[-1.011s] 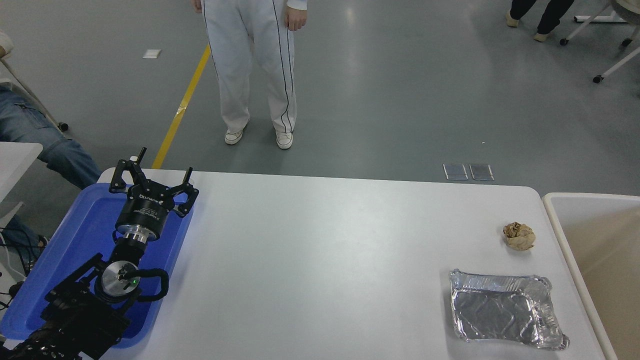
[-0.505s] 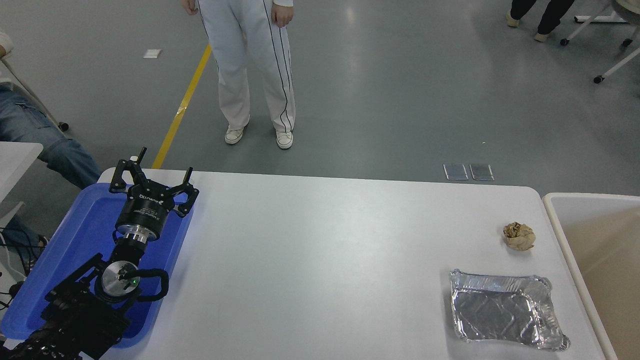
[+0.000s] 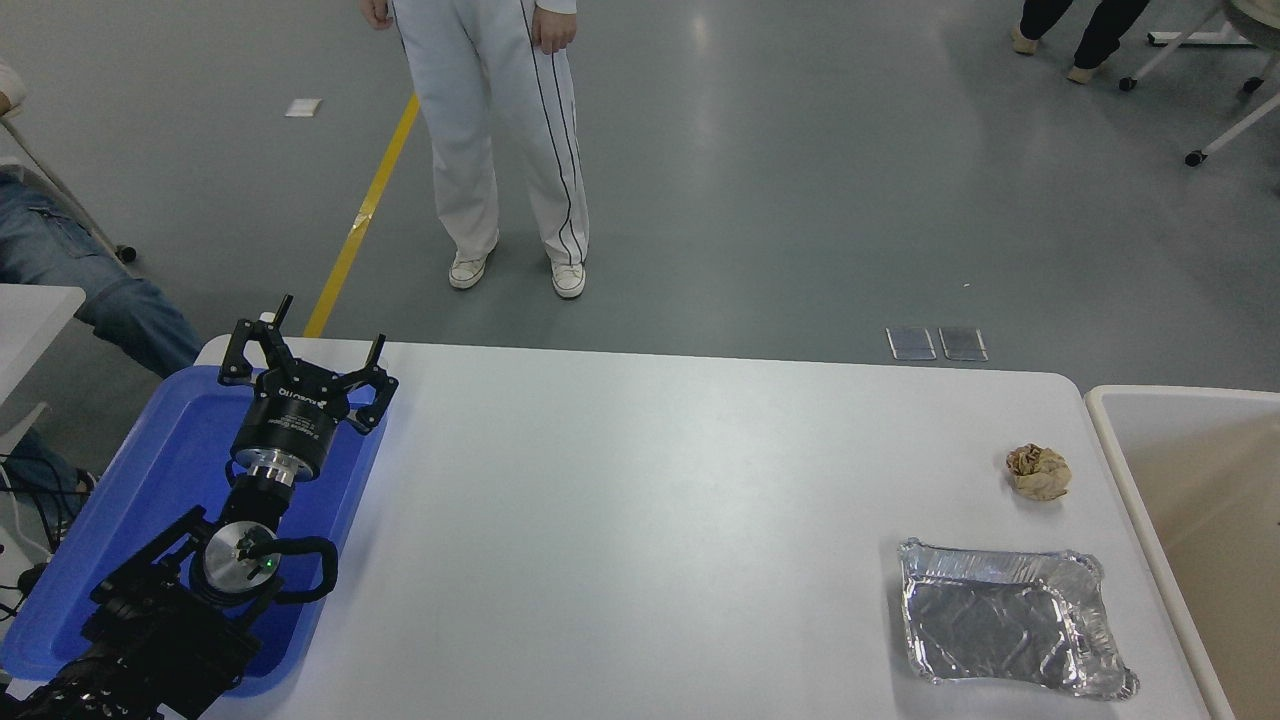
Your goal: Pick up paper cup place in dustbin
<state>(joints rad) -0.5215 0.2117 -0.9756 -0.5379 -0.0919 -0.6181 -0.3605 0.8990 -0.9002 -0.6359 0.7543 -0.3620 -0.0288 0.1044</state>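
Observation:
No paper cup shows in the head view; it is hidden or out of view. The dustbin (image 3: pixel 1120 440), a large beige bin with a pale cream rim, stands at the table's right edge and is cut off by the picture's right side. My left gripper (image 3: pixel 325 325) is parked at the lower left over the blue tray, its fingers spread open and empty. My right arm and gripper are out of view.
A blue tray (image 3: pixel 170 450) lies at the table's left end under my left arm. A crumpled brown paper ball (image 3: pixel 1038 472) and a crinkled silver foil tray (image 3: pixel 1010 620) lie at the right. A person in white trousers (image 3: pixel 500 140) stands beyond the far side.
The person at the far side has shifted slightly to the left. My left arm and the things on the table have not moved.

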